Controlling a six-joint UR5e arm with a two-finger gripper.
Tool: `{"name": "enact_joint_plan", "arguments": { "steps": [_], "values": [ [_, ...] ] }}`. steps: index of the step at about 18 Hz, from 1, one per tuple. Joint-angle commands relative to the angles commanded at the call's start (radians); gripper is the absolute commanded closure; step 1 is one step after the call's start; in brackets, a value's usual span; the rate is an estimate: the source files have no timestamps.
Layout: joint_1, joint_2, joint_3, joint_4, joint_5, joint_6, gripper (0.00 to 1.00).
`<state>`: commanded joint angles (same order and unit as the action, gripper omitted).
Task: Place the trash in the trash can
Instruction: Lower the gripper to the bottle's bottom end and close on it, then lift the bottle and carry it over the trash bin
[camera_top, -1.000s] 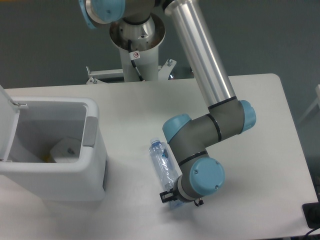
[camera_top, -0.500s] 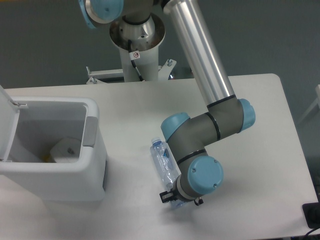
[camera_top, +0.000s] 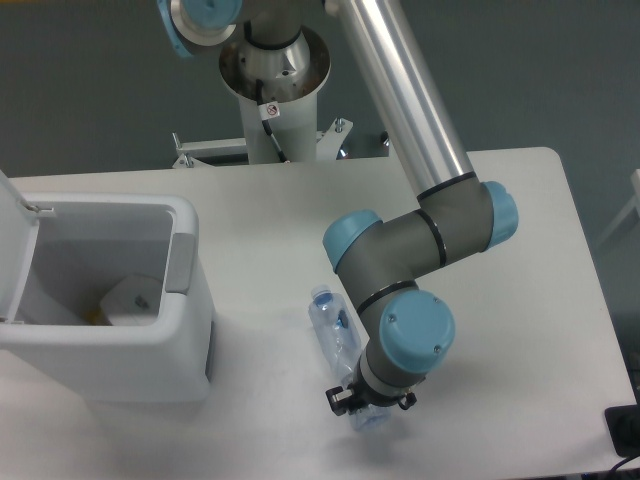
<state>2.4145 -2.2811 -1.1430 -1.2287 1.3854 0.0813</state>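
Since the earlier frames the arm's wrist has shifted a little toward the near edge of the worktop (camera_top: 520, 300), and the bottle (camera_top: 335, 335) has moved with it, its upper end now sitting slightly lower and farther right than before. That bottle is held in the gripper over the white surface, running from upper left to lower right, its lower end passing under the wrist. The tool (camera_top: 366, 402) points down at that lower end, beneath the blue-capped wrist joint; its fingers are clenched on the bottle. A bluish bit of plastic shows just below the tool. The bin (camera_top: 185, 300) stands well apart at the left edge of the worktop, its lid (camera_top: 15, 250) raised at the far left and its grey latch panel (camera_top: 181, 262) facing the bottle. Inside the bin a white wad (camera_top: 130, 298) rests on the bottom, with something small and yellow beside it, too small to identify. The arm's silver upper link runs down from the top edge of the picture, right of the pedestal at the back of the worktop.
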Motion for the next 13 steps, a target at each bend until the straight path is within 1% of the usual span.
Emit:
{"name": "enact_joint_plan", "arguments": {
  "steps": [2,4,8,9,11,13],
  "values": [
    [0.023,0.021,0.011,0.021,-0.048,0.002,0.58],
    [0.037,0.040,0.011,0.060,-0.104,0.002,0.58],
    [0.046,0.083,0.009,0.115,-0.219,0.002,0.58],
    [0.046,0.092,0.009,0.118,-0.259,0.002,0.58],
    [0.045,0.110,0.009,0.133,-0.284,0.000,0.58],
    [0.045,0.141,0.009,0.137,-0.334,0.000,0.58]
  ]
}}
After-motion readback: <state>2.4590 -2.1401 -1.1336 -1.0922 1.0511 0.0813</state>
